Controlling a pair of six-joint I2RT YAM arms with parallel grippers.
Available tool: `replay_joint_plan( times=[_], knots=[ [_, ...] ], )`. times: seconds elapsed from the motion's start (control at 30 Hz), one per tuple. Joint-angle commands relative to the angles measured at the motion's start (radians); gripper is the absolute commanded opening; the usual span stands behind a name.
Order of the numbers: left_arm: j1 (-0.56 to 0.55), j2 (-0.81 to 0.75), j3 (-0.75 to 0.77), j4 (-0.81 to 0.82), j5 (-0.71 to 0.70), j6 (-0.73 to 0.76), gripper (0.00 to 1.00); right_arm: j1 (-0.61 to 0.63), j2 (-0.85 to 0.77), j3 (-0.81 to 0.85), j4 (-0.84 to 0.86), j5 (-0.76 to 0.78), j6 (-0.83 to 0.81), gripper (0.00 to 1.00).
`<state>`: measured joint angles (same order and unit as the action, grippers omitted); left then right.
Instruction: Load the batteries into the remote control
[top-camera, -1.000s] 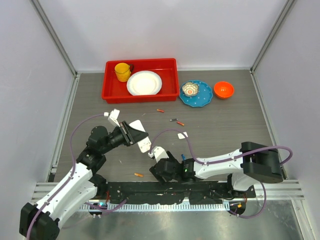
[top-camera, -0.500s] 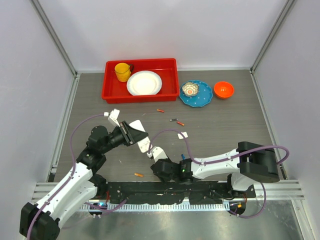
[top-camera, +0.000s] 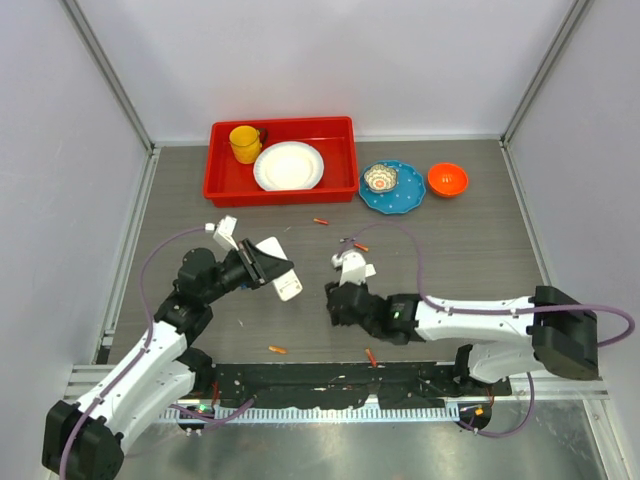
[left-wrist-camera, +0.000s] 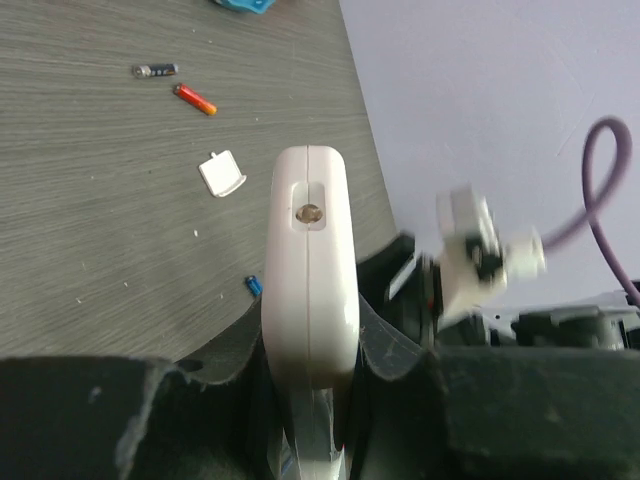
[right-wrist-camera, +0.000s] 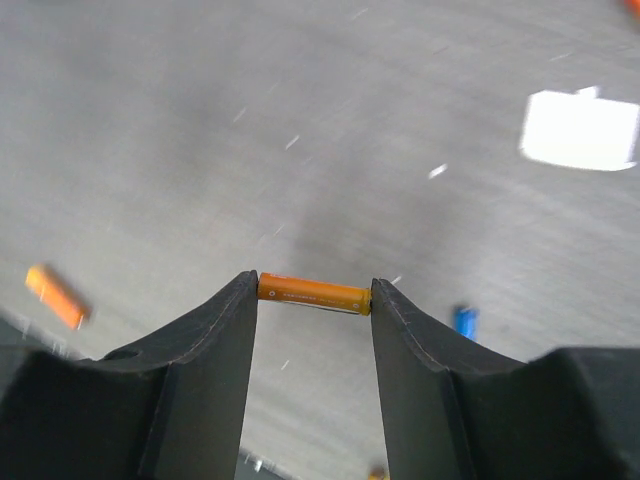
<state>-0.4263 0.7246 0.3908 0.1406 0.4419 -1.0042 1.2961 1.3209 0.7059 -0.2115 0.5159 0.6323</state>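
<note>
Fingertips (right-wrist-camera: 240, 300) of the right hand (right-wrist-camera: 314, 300), about half closed, pin one orange battery (right-wrist-camera: 312, 292) end to end above the worktop (right-wrist-camera: 150, 120). Light, smooth and apt to roll, it would likely slip if squeezed off-axis. Beyond it, the left hand (left-wrist-camera: 310, 345) clamps tight on the remote control (left-wrist-camera: 308, 240), a rigid piece gripped around its middle. Farther off, loose batteries (left-wrist-camera: 195, 99) lie near a white cover (left-wrist-camera: 221, 172).
</note>
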Motion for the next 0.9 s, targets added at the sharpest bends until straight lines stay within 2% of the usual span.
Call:
replay_joint_plan(
  times=[0.0, 0.07, 0.17, 0.3, 0.47, 0.53, 0.57, 0.67, 0.87],
  knots=[
    [0.018, -0.001, 0.049, 0.056, 0.003, 0.018, 0.00, -0.180, -0.031, -0.019, 0.072, 0.023, 0.075, 0.24],
    [0.023, -0.001, 0.054, 0.060, 0.035, 0.018, 0.00, -0.260, 0.001, -0.008, 0.122, -0.014, 0.078, 0.22],
    [0.024, -0.007, 0.057, 0.096, 0.116, 0.012, 0.00, -0.308, 0.118, 0.058, 0.135, -0.033, 0.079, 0.22],
    [0.024, 0.004, 0.066, 0.145, 0.221, -0.001, 0.00, -0.324, 0.256, 0.145, 0.138, -0.062, 0.099, 0.22],
    [0.024, -0.017, 0.069, 0.108, 0.238, 0.029, 0.00, -0.324, 0.337, 0.164, 0.138, -0.073, 0.161, 0.23],
    [0.024, -0.021, 0.069, 0.099, 0.235, 0.036, 0.00, -0.324, 0.351, 0.167, 0.130, -0.073, 0.173, 0.29],
    [0.024, -0.021, 0.069, 0.093, 0.235, 0.039, 0.00, -0.324, 0.363, 0.168, 0.124, -0.074, 0.179, 0.40],
    [0.024, -0.014, 0.071, 0.083, 0.238, 0.049, 0.00, -0.322, 0.371, 0.179, 0.097, -0.067, 0.190, 0.61],
    [0.024, -0.007, 0.068, 0.085, 0.235, 0.055, 0.00, -0.322, 0.316, 0.172, 0.112, -0.080, 0.138, 0.77]
  ],
)
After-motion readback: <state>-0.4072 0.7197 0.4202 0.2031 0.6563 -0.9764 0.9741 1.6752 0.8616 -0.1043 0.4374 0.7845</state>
